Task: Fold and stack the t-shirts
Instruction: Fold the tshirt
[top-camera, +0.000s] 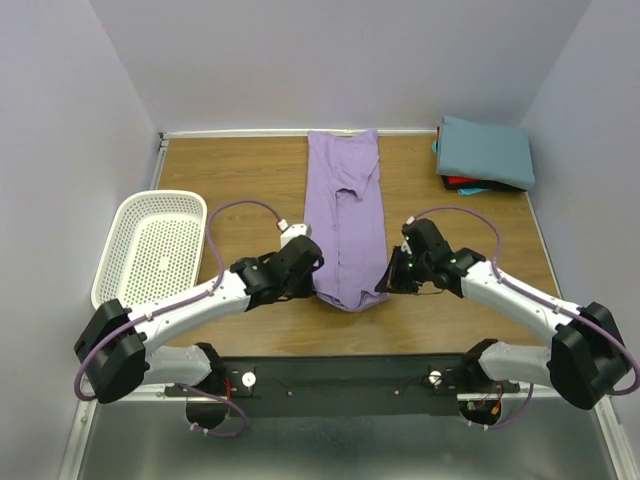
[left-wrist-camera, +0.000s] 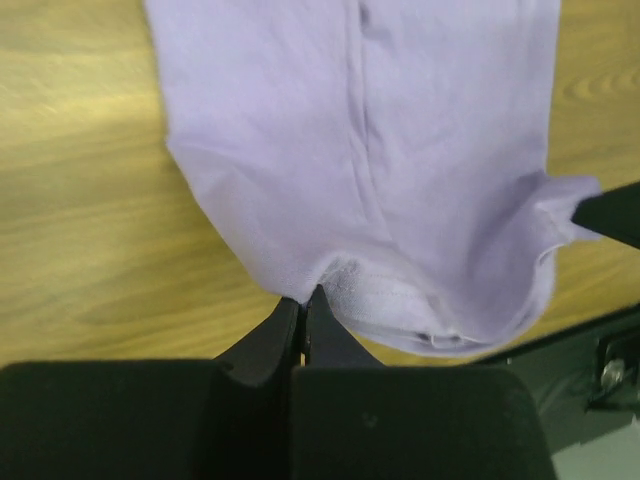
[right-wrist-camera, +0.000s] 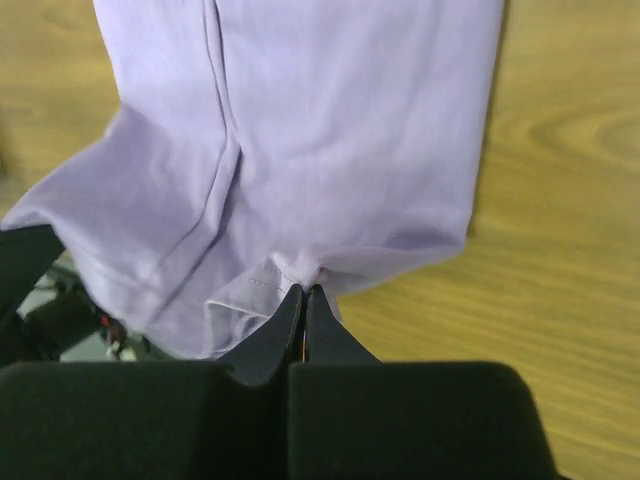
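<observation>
Closest in, the left jaws are pinched shut on the lavender t-shirt (left-wrist-camera: 400, 150), at the left corner of its near end. The right jaws are clamped shut on the right corner of that same end. This shirt lies folded into a long narrow strip on the bench (top-camera: 230, 180). Off its far right corner, a folded teal t-shirt (top-camera: 487, 150) sits on a red t-shirt (top-camera: 462, 183). Well to its left stands a white basket (top-camera: 150, 245).
</observation>
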